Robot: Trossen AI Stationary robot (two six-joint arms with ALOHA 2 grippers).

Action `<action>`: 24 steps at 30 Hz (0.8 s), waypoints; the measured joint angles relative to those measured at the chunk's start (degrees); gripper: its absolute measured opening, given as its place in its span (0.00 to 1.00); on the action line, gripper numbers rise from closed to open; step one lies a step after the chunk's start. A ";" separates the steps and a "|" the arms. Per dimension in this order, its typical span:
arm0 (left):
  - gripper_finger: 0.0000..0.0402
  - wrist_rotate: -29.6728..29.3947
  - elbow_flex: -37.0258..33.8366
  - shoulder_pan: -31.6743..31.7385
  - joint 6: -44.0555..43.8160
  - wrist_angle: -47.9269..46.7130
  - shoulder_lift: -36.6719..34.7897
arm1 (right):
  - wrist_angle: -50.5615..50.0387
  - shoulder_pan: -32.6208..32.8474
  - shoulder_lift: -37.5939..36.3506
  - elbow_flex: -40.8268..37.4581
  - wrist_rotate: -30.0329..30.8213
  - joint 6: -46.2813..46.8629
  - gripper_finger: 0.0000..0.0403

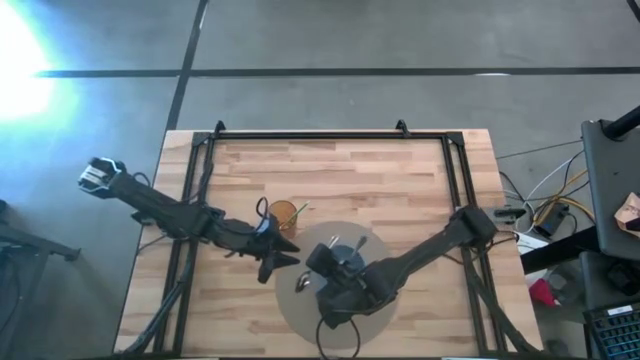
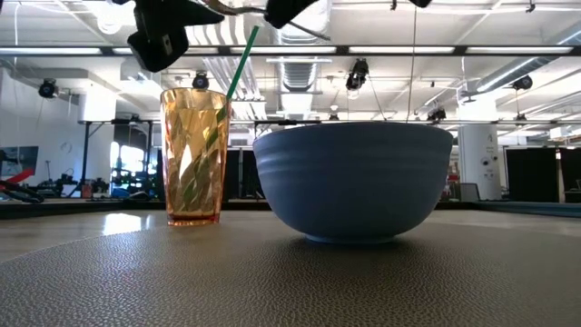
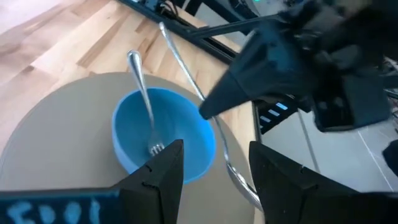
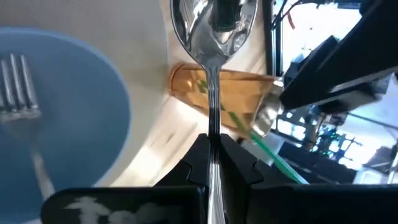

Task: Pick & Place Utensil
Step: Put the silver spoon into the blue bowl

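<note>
The spoon (image 4: 213, 37) is up off the table, pinched by its handle between the right gripper's (image 4: 214, 163) clenched fingers, its long axis running straight out ahead of that gripper with the shiny bowl at the far end, aimed toward the left gripper's side and the table's front. In the left wrist view the spoon's handle (image 3: 186, 74) shows as a thin curved line passing beside the rim of the blue bowl (image 3: 193, 140). A fork (image 3: 144, 99) leans inside that bowl, tines down on the bottom and handle tipped up over the rim. The bowl sits on a round grey mat (image 1: 300, 305) near the table's front edge; the tumbler, holding a green straw (image 2: 238, 64), stands just beside the mat on the bare wooden table (image 1: 400, 180), whose back half lies open. The left gripper (image 3: 211, 171) hangs above the mat close to the bowl with its fingers spread apart and nothing between them. In the high view the two grippers (image 1: 272, 262) (image 1: 340, 262) crowd together over the mat, between tumbler and bowl, leaving little free room there.
</note>
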 joint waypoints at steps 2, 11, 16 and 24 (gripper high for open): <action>0.43 -0.23 0.00 -0.02 -0.15 -0.07 0.73 | 0.00 -0.04 1.24 2.41 0.10 -1.86 0.03; 0.43 -0.31 0.00 -0.07 -0.15 -0.02 1.74 | -1.65 -1.07 1.99 5.67 1.44 -3.18 0.03; 0.43 -0.17 0.00 -0.17 0.06 0.17 1.83 | -1.43 -1.62 1.95 4.58 1.49 -5.05 0.03; 0.43 2.43 0.00 -0.31 -0.37 0.04 3.84 | -0.88 -2.39 1.99 4.36 7.25 -4.27 0.03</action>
